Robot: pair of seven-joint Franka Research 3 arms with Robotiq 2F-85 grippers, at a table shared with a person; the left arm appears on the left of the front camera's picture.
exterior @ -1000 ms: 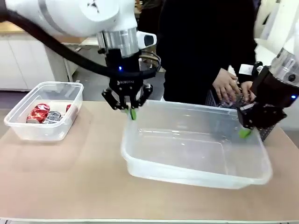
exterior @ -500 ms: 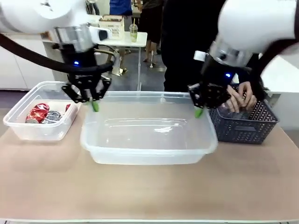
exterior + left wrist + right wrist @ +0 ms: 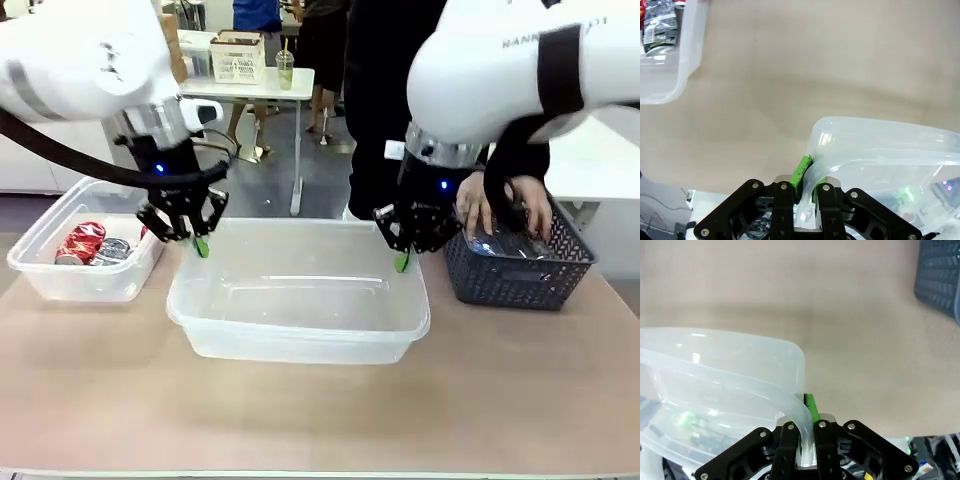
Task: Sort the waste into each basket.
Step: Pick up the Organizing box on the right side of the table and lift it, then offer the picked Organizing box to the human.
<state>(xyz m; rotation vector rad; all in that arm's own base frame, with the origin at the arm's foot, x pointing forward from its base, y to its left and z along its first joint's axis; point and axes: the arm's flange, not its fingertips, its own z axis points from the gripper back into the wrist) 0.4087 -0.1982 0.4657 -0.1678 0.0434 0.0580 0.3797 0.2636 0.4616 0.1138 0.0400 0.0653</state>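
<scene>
You've got both arms on the big clear tub (image 3: 300, 340) at the ctr of the table (image 3: 300, 420). Your left gripper (image 3: 201, 246) is at the tub's far-left corner, fingers pinched on the rolled rim. The left wrist cam shows one green pad (image 3: 801, 171) outside the rim and the other finger inside, w/ the plastic btwn them. Your right gripper (image 3: 402, 262) is at the far-right corner, clamped on the rim the same way, per the right wrist cam. You can't tell whether the tub's base touches the tabletop or is just off it.

The smaller clear tub (image 3: 85, 285) sits at the table's left side, near the big one but apart, w/ crushed cans (image 3: 92, 243) inside, red and silver. On the right, just beside the big tub, is the dark grey basket (image 3: 515, 282). The person's hands (image 3: 500, 205) are down in it, on what looks like a clear bottle (image 3: 500, 243).
</scene>
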